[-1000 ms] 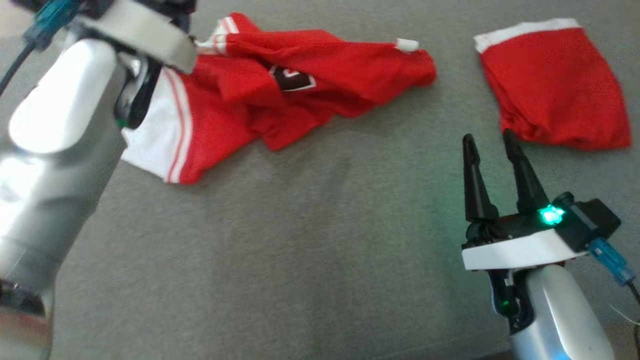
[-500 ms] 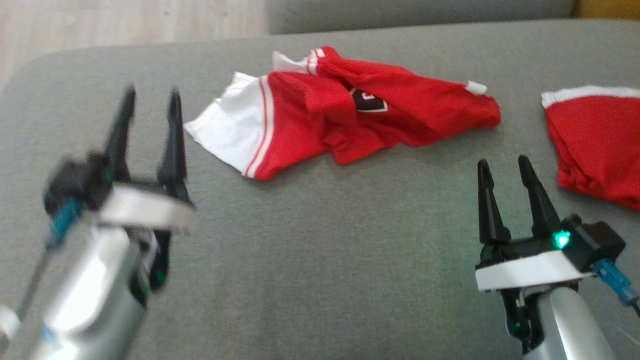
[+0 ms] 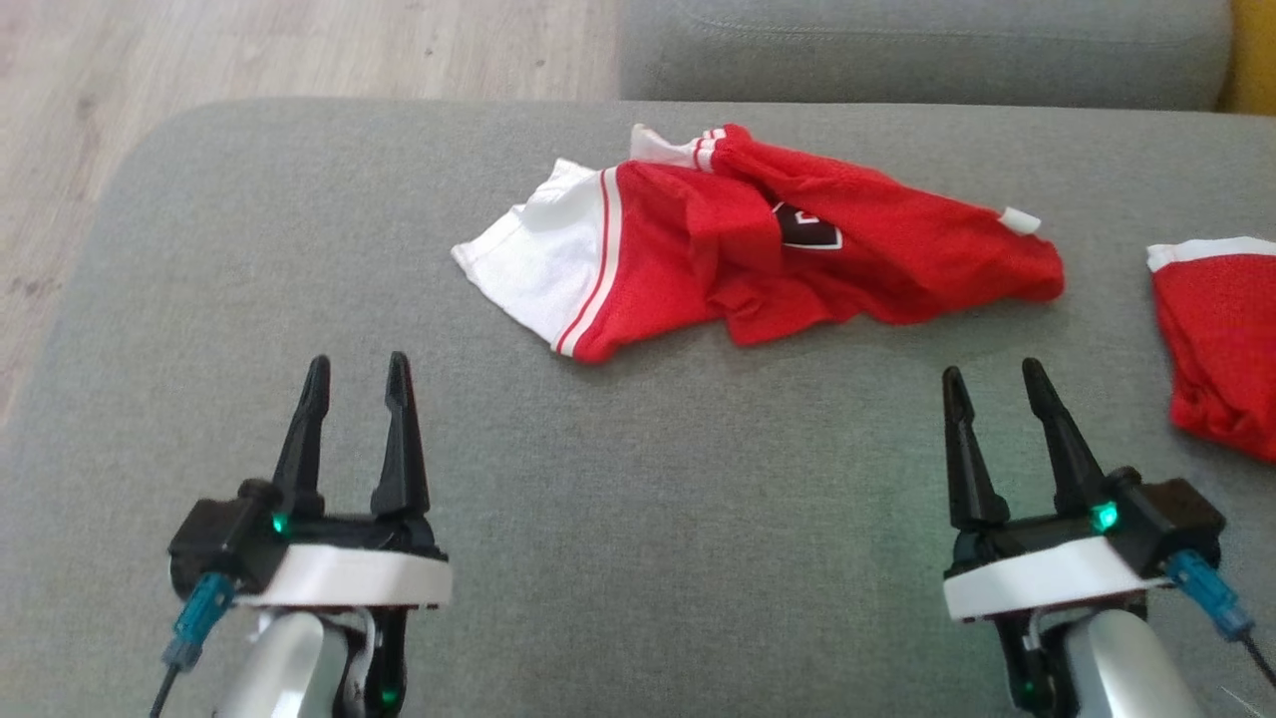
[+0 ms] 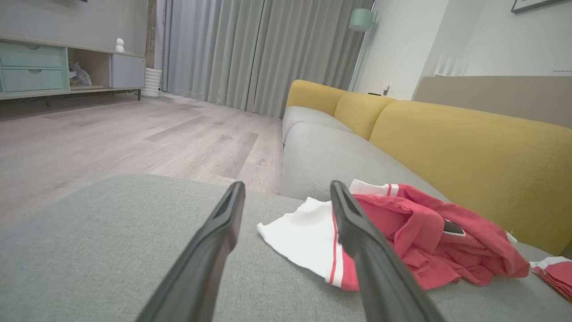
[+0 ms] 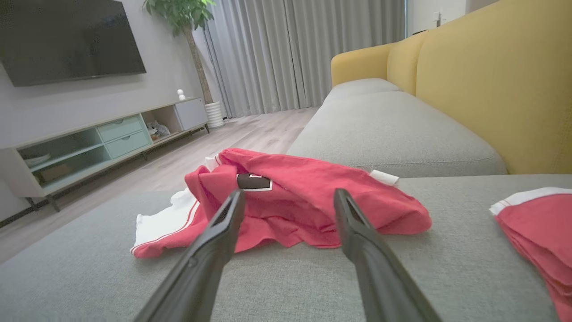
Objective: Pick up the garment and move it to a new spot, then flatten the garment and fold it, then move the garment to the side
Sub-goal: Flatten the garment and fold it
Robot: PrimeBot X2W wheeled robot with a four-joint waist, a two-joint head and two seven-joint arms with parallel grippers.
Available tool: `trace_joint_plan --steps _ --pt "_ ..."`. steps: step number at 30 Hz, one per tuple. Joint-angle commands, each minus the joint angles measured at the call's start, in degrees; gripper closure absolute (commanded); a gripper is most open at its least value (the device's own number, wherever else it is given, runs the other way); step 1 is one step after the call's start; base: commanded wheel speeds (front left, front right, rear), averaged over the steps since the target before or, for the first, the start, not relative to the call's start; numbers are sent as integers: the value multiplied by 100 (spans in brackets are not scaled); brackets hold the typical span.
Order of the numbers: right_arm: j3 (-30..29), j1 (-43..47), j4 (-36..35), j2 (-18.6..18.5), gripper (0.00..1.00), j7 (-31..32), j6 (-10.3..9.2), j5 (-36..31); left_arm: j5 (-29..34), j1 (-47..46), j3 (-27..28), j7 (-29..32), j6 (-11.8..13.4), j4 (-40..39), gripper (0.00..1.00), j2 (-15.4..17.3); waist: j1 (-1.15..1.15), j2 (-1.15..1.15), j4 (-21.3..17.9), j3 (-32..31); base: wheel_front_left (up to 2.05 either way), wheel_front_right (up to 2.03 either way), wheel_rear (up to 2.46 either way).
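Note:
The garment (image 3: 758, 244) is a red mesh jersey with white panels and a dark badge, lying crumpled on the grey sofa seat (image 3: 648, 519) toward its far side. It also lies ahead of the fingers in the left wrist view (image 4: 415, 241) and the right wrist view (image 5: 295, 201). My left gripper (image 3: 357, 369) hovers open at the lower left, well short of the garment, nothing between its fingers. My right gripper (image 3: 990, 377) stands open at the lower right, likewise apart from it and empty.
A second red garment with a white hem (image 3: 1221, 339) lies folded at the right edge of the seat. The yellow backrest (image 4: 473, 152) shows at the far right corner. Wooden floor (image 3: 199, 60) lies beyond the seat's left edge, with another grey cushion (image 3: 917, 50) behind.
My left arm has drawn back from over the garment to the lower left, fingers open. The head camera has tilted, so the whole scene sits lower and further away. The garment has not moved.

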Motion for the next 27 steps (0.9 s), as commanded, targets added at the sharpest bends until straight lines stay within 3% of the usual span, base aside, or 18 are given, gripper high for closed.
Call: trace_joint_plan --steps 1,4,12,17,27 --pt "202 -246 -187 -20 0 -61 11 -125 113 -322 296 -29 -85 -150 0 -24 0 0 82 103 0 0 0" --pt "485 -485 -20 -20 0 -59 11 -369 252 -403 399 -29 -240 -96 0 -159 0 0 180 267 0 0 0" --pt "1094 -1690 1381 -20 0 725 11 -1242 493 -578 573 -29 -611 121 0 -546 0 0 531 692 0 0 0" --pt "932 -2284 2227 -20 0 974 11 -1501 552 -720 596 -29 -769 245 0 -694 0 0 825 862 0 0 0" --pt "545 -2881 3196 -20 0 1119 11 -1794 572 -889 691 -29 -908 343 0 -772 0 0 1152 1038 0 0 0"
